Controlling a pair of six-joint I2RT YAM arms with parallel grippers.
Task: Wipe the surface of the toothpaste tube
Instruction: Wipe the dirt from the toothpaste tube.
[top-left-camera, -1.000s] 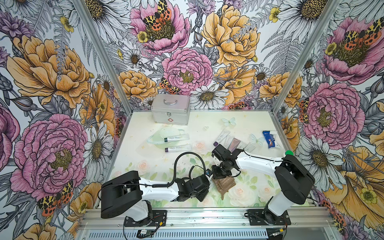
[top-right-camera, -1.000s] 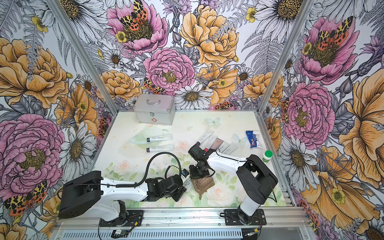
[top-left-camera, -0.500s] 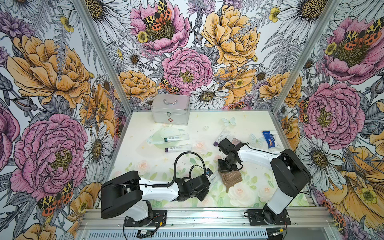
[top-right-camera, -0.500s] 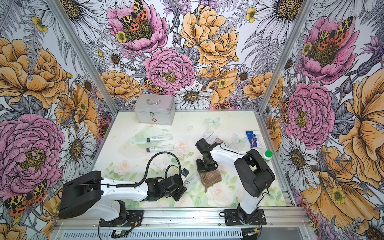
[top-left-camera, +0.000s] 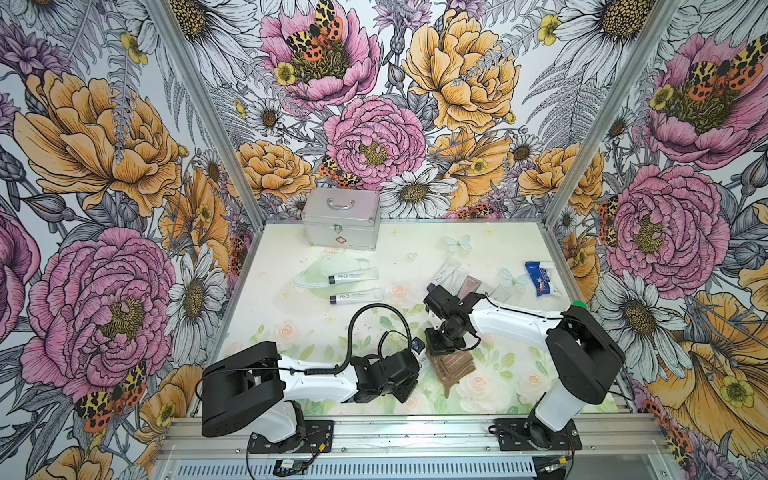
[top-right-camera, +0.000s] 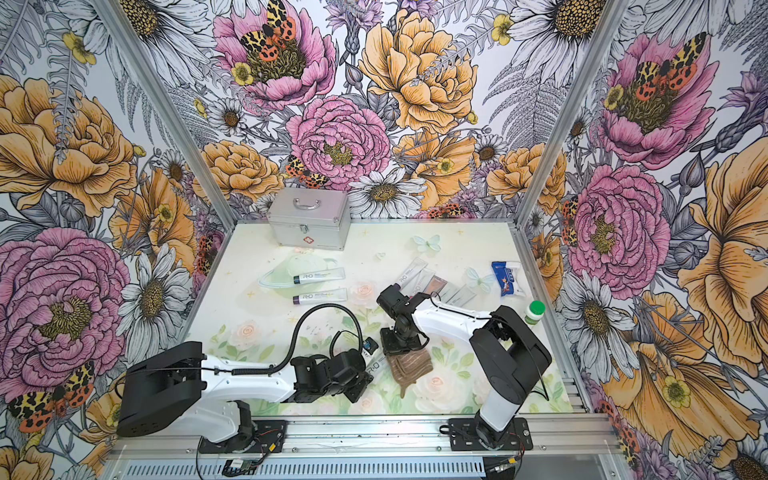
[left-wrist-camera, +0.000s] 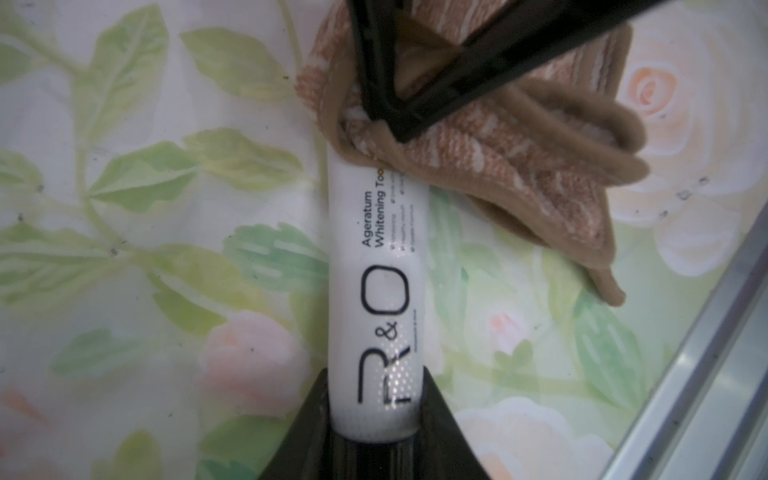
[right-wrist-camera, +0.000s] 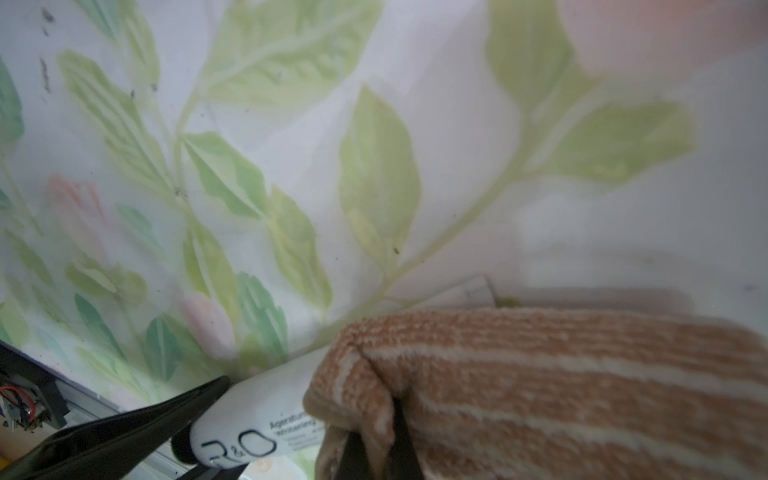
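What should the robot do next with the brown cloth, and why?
Probably slide the cloth along the toothpaste tube toward the left gripper. The right gripper pinches the cloth, which covers only the tube's far end, while the left gripper clamps the cap end, and the printed stretch between them lies bare.

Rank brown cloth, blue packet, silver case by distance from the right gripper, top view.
1. brown cloth: clamped in the right gripper, near the front.
2. blue packet: farther back, by the right wall.
3. silver case: farthest, against the back wall, left side.
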